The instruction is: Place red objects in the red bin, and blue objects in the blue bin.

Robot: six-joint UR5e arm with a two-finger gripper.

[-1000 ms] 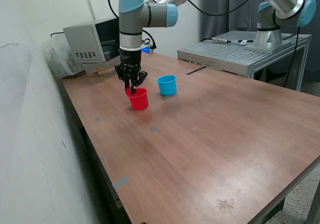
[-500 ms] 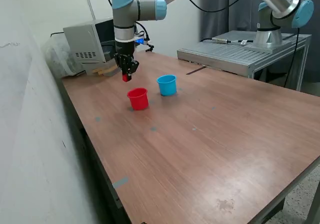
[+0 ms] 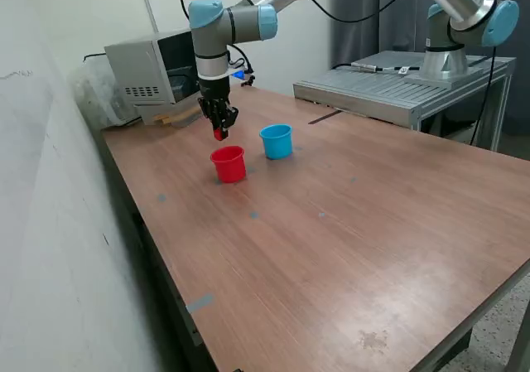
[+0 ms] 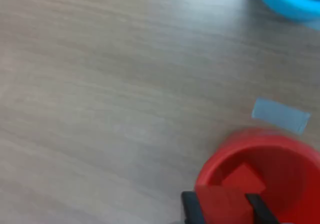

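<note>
gripper (image 3: 219, 132) is clamped on 1 red cube (image 4: 218, 204), hanging above the red cup (image 3: 228, 163), blue cup (image 3: 277, 141) at its 2 o'clock.

Pincer (image 3: 219, 132) closed on red cube (image 3: 219, 133), hanging above and just behind red cup (image 3: 229, 164); blue cup (image 3: 277, 141) stands beside it on worktop (image 3: 348, 223).
</note>
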